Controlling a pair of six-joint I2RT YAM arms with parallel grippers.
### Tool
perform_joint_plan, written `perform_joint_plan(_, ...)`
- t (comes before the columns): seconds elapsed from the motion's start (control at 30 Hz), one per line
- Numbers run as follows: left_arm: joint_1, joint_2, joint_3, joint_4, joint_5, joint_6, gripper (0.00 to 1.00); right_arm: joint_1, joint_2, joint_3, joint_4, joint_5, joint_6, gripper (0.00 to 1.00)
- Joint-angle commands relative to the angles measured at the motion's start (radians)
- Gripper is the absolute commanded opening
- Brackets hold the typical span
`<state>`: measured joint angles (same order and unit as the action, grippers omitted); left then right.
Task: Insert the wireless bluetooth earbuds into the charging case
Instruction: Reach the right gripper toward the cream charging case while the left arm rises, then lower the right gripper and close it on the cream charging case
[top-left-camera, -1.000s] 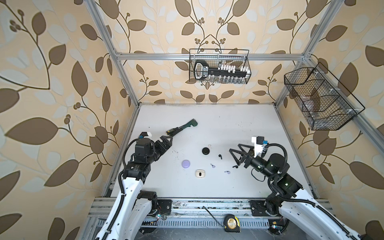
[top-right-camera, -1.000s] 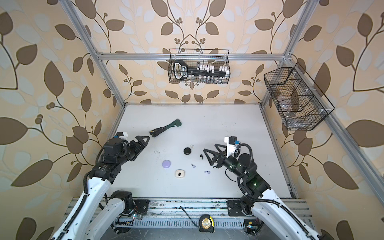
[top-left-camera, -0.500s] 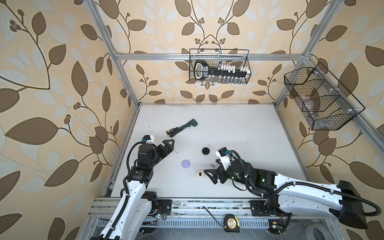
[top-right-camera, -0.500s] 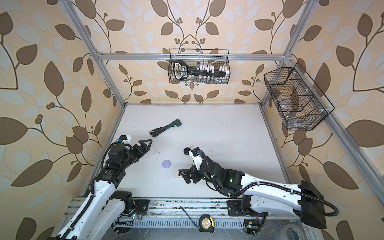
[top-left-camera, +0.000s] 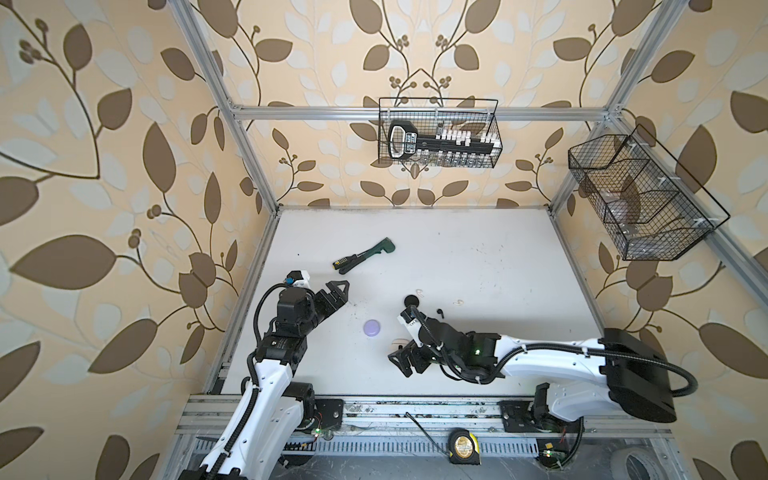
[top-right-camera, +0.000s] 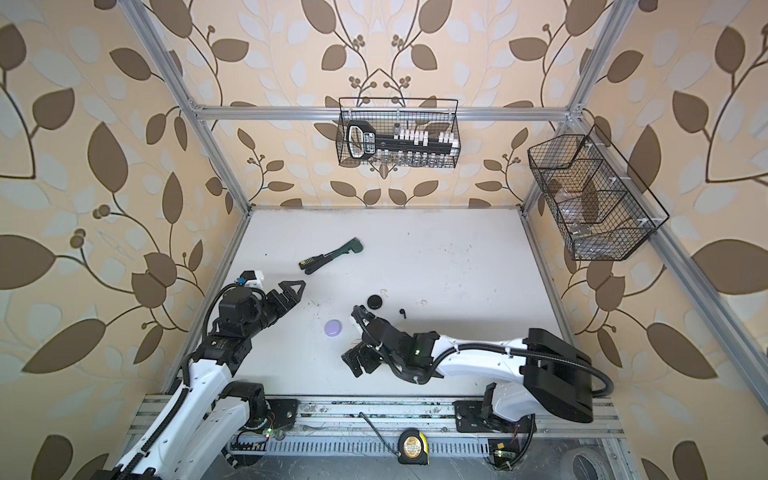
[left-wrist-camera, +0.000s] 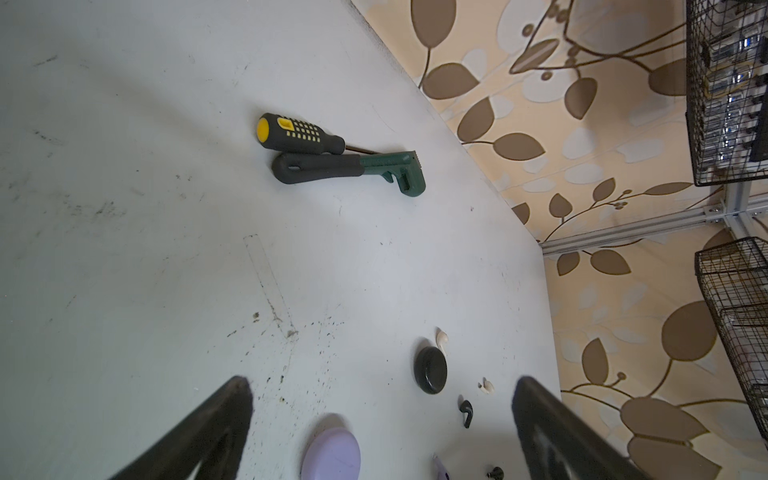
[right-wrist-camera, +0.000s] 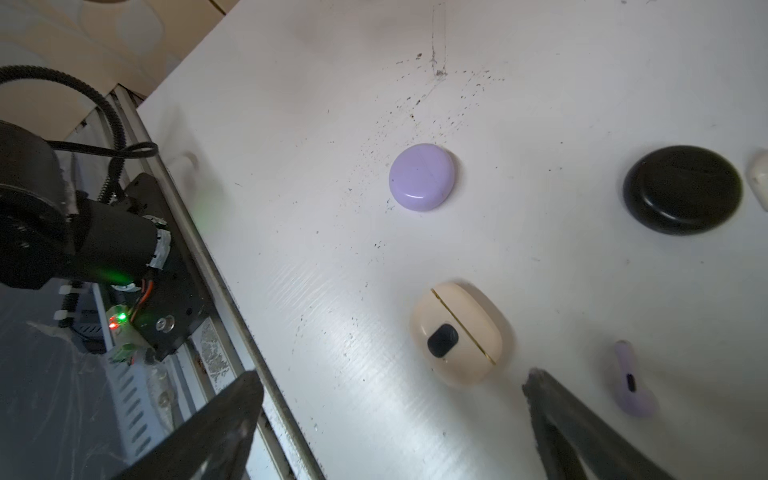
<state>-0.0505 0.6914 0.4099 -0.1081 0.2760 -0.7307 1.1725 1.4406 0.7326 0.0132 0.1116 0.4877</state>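
Three closed charging cases lie on the white table: lilac (top-left-camera: 372, 328) (right-wrist-camera: 422, 178), black (top-left-camera: 411, 300) (right-wrist-camera: 681, 189) and cream (right-wrist-camera: 459, 332). Loose earbuds lie around them: two white (top-left-camera: 419, 293) (top-left-camera: 458, 302), two black and two lilac ones (right-wrist-camera: 631, 380). My right gripper (top-left-camera: 405, 361) (right-wrist-camera: 390, 380) is open near the table's front edge. The cream case lies just beyond its fingertips, and in both top views the gripper partly hides that case. My left gripper (top-left-camera: 338, 291) (left-wrist-camera: 381, 382) is open and empty, left of the lilac case.
A yellow-black screwdriver (left-wrist-camera: 299, 135) and a green wrench (top-left-camera: 370, 251) lie at the back left of the table (top-left-camera: 478, 249). Wire baskets (top-left-camera: 438, 133) (top-left-camera: 640, 199) hang on the back and right walls. A tape measure (top-left-camera: 463, 444) sits on the front rail.
My right arm has swung from the right side across to the front middle and lowered by the cream case. The left gripper has shifted slightly. Both stayed open.
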Motion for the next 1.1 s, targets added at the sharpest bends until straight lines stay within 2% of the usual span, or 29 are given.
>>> perform_joint_plan(0.0,0.008,-0.024,0.037,-0.007,-0.027,0.028,0.99,0.007,0.045,0.024,0.005,-0.013,-0.024,1.00)
perform_joint_plan(0.27,0.008,-0.017,0.041,-0.012,-0.021,0.024,0.99,0.007,0.131,0.052,0.010,-0.030,-0.034,1.00)
perform_joint_plan(0.47,0.008,-0.012,0.044,-0.013,-0.015,0.024,0.99,-0.007,0.202,0.100,-0.023,0.023,-0.051,1.00)
perform_joint_plan(0.67,0.007,-0.012,0.046,-0.013,-0.014,0.024,0.99,-0.031,0.277,0.144,-0.025,-0.002,-0.075,1.00)
perform_joint_plan(1.07,0.007,0.002,0.045,-0.007,-0.004,0.021,0.99,-0.015,0.338,0.149,-0.015,-0.003,-0.066,1.00)
